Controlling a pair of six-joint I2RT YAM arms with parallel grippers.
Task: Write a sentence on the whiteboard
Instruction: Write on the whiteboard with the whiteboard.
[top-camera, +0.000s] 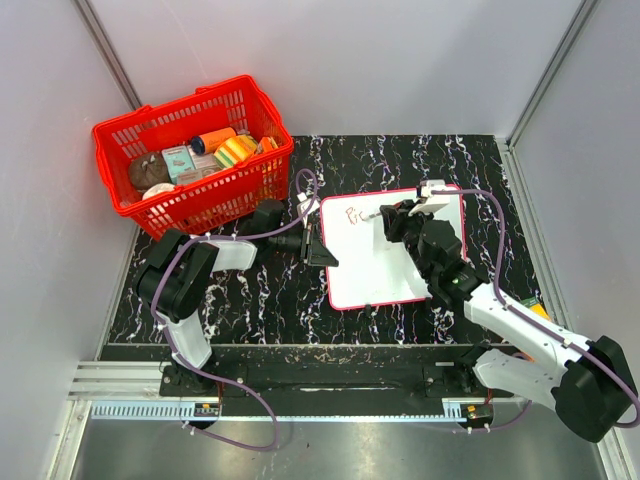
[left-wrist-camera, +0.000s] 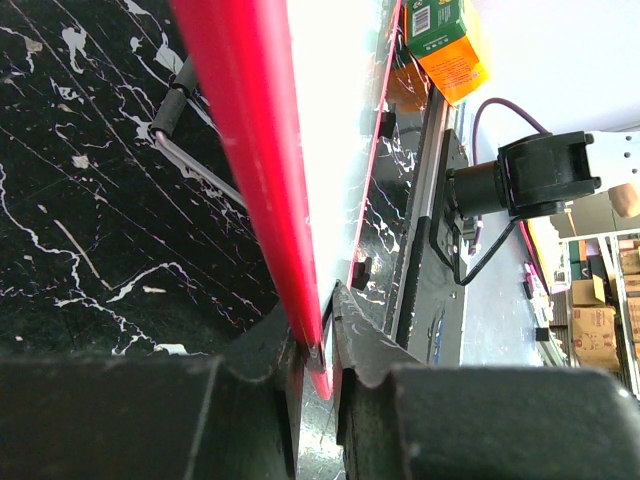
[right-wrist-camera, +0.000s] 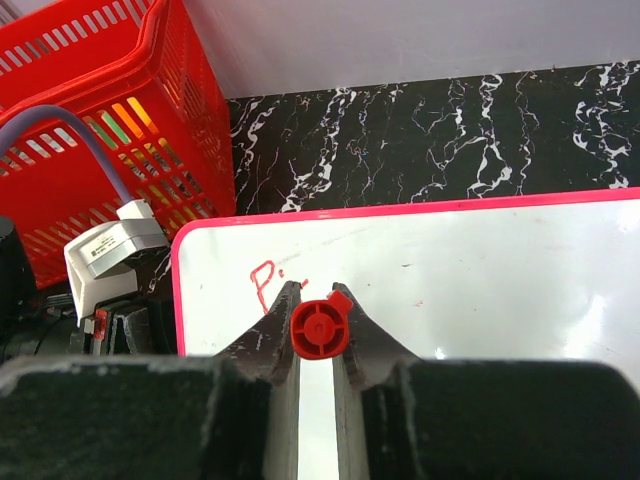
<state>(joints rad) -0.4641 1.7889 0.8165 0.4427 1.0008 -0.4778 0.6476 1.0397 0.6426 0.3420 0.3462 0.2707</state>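
Black, white-veined marble-look desk carried a red plastic mesh basket at far left & a flat white whiteboard w/ thin red-pink edge mid-desk, just right of it. At its left edge the left hand was pinched onto the board. Over the board's top part, the right hand was clamped on a red marker. The sentence was only a red "P" + a couple of small marks near the top-left corner.

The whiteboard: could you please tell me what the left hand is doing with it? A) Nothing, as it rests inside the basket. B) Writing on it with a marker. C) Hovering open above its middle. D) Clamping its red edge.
D: in the left wrist view the left hand has its two fingers closed on the red rim of the whiteboard, and the top view puts it at the board's left side.
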